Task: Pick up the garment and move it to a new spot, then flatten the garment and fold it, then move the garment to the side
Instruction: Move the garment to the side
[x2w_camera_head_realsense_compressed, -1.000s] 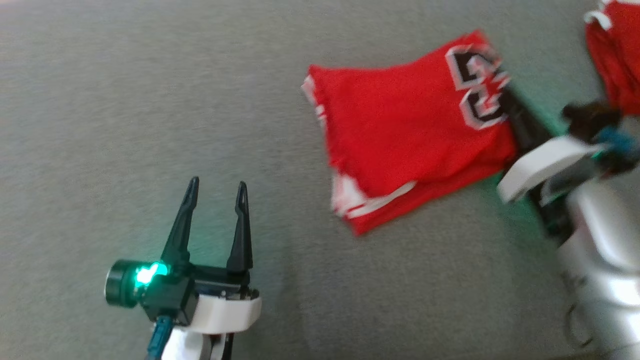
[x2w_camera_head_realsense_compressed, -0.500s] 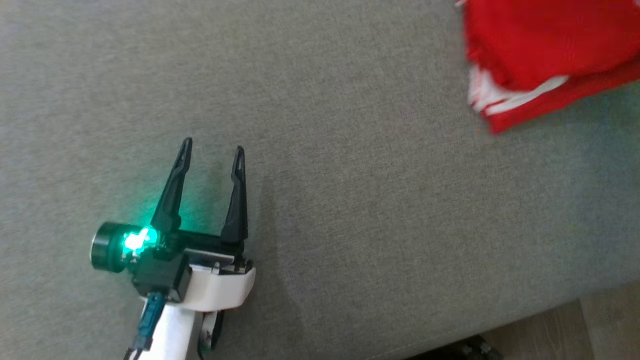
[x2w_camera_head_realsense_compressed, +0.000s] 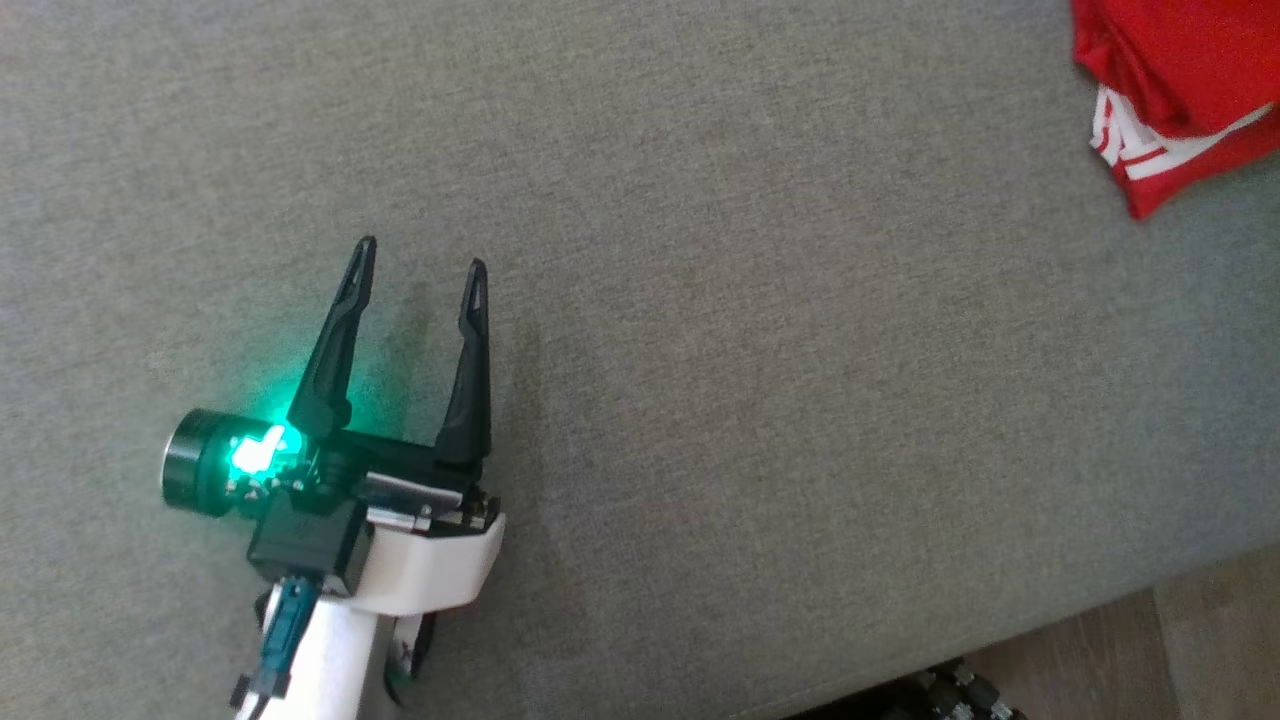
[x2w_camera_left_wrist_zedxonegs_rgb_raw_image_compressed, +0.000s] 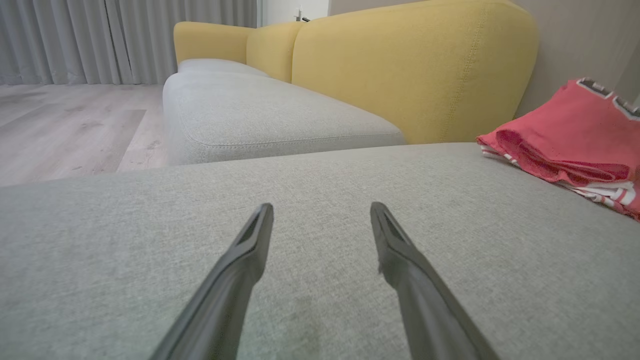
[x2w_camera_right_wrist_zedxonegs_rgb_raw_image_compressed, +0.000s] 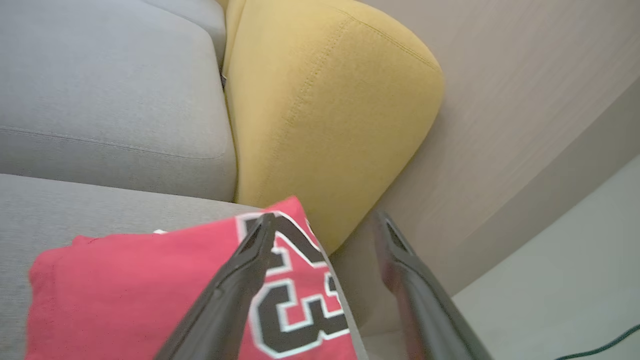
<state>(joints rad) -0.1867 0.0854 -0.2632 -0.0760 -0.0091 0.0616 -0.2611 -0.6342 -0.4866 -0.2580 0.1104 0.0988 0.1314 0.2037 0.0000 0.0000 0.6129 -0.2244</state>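
Observation:
The garment (x2w_camera_head_realsense_compressed: 1180, 95) is a red jersey with white trim, folded, lying on the grey cushion at the head view's top right corner. It also lies at the right edge of the left wrist view as the garment (x2w_camera_left_wrist_zedxonegs_rgb_raw_image_compressed: 570, 145). In the right wrist view the garment (x2w_camera_right_wrist_zedxonegs_rgb_raw_image_compressed: 140, 295) shows a black number. My right gripper (x2w_camera_right_wrist_zedxonegs_rgb_raw_image_compressed: 325, 225) hovers above its right edge, open, with nothing between its fingers. My left gripper (x2w_camera_head_realsense_compressed: 420, 255) rests low over bare cushion at the lower left, open and empty, far from the garment; its fingers (x2w_camera_left_wrist_zedxonegs_rgb_raw_image_compressed: 250, 250) point across the cushion.
The grey cushion (x2w_camera_head_realsense_compressed: 700, 350) ends at a front edge at lower right, with wooden floor (x2w_camera_head_realsense_compressed: 1200, 640) beyond. A yellow backrest (x2w_camera_left_wrist_zedxonegs_rgb_raw_image_compressed: 410, 70) and a second grey seat (x2w_camera_left_wrist_zedxonegs_rgb_raw_image_compressed: 260, 115) stand behind. A pale wall (x2w_camera_right_wrist_zedxonegs_rgb_raw_image_compressed: 500, 125) lies right of the backrest.
The head camera has swung, so the garment slid to the top right corner and the right arm left that view. The right gripper has opened and let go of the garment.

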